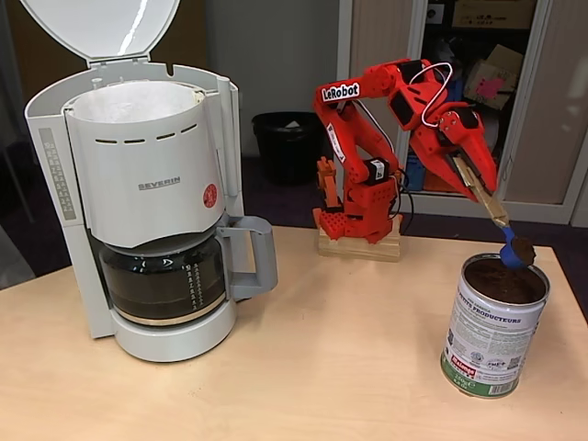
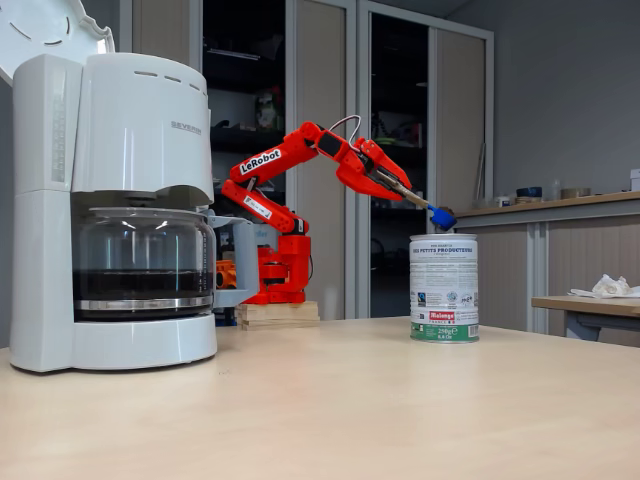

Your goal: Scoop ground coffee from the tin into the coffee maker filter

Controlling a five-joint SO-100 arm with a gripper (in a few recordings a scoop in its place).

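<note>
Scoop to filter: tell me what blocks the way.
Nothing visible does. The claw holds a blue scoop heaped with ground coffee just above the open tin. The table between the tin and the coffee maker is bare, its lid is up, and the filter lies open on top.

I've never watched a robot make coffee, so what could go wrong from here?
The blue scoop is heaped with ground coffee just above the tin. The filter sits far across the table and high up, so powder may spill along the way. The scoop's long handle is gripped at its far end, so it might slip or tilt.
</note>
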